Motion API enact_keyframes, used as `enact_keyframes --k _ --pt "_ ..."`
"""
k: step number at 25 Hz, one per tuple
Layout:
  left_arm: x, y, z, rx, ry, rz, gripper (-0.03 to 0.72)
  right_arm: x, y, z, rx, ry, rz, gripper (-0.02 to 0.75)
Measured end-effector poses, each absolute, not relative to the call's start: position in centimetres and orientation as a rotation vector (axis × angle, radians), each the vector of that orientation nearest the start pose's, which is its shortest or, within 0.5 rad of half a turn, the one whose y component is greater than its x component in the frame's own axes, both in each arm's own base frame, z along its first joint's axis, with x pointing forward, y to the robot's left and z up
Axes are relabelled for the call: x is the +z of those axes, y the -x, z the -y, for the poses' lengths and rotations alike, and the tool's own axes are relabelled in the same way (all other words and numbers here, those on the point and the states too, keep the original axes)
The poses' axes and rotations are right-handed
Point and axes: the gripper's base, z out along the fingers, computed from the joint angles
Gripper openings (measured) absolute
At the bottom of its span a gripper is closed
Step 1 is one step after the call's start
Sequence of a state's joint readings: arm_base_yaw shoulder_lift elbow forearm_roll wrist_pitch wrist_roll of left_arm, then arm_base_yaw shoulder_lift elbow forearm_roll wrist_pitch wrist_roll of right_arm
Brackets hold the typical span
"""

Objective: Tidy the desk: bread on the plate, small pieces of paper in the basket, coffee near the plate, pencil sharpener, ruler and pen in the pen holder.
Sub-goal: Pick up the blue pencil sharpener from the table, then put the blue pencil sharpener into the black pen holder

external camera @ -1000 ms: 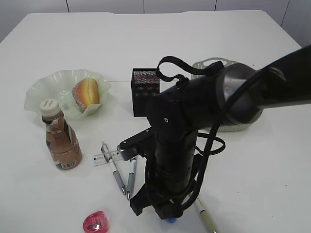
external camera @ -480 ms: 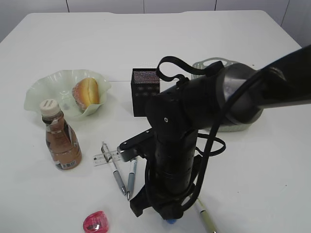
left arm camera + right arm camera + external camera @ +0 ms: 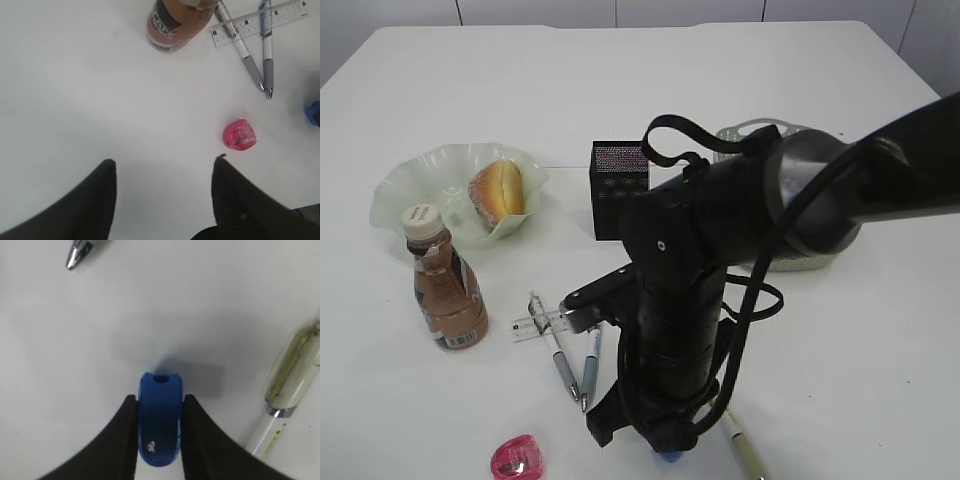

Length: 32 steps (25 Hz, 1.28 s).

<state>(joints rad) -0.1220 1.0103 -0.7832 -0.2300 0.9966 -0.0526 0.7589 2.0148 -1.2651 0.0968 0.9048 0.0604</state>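
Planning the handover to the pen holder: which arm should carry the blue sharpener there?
Right. The right gripper is already shut on the blue sharpener, and the pen holder stands just beyond that arm. The left gripper hangs open, empty.

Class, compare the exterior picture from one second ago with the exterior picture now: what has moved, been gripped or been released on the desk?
Almost nothing changed. The right gripper stays low at the near edge but has just closed on the blue pencil sharpener, with at most a slight settling of the arm. The bottle, bread on the plate, pens, ruler and crumpled pink paper stayed put.
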Motion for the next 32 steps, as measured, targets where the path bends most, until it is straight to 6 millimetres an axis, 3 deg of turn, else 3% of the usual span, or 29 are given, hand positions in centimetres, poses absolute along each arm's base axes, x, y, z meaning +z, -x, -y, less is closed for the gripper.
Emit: enact_keyframes --k 5,13,23,28,32 --pt "28.9 -16.9 3.8 -0.351 0.017 -2.712 0.444 15.3 -26.6 -26.3 0.154 1.091 -2.935 0.17" --pt "28.8 -16.8 3.8 -0.352 0.016 -2.725 0.444 19.1 -29.3 -26.3 0.355 1.021 -2.846 0.17" --pt "28.8 -16.6 3.9 -0.372 0.02 -2.74 0.443 22.0 -35.3 -21.3 0.606 0.825 -2.728 0.17" --pt "28.8 -16.6 3.9 -0.372 0.02 -2.74 0.443 23.4 -38.0 -19.0 0.86 0.715 -2.508 0.17" --pt "28.8 -16.6 3.9 -0.372 0.02 -2.74 0.442 24.8 -40.1 -17.6 0.926 0.604 -2.298 0.17"
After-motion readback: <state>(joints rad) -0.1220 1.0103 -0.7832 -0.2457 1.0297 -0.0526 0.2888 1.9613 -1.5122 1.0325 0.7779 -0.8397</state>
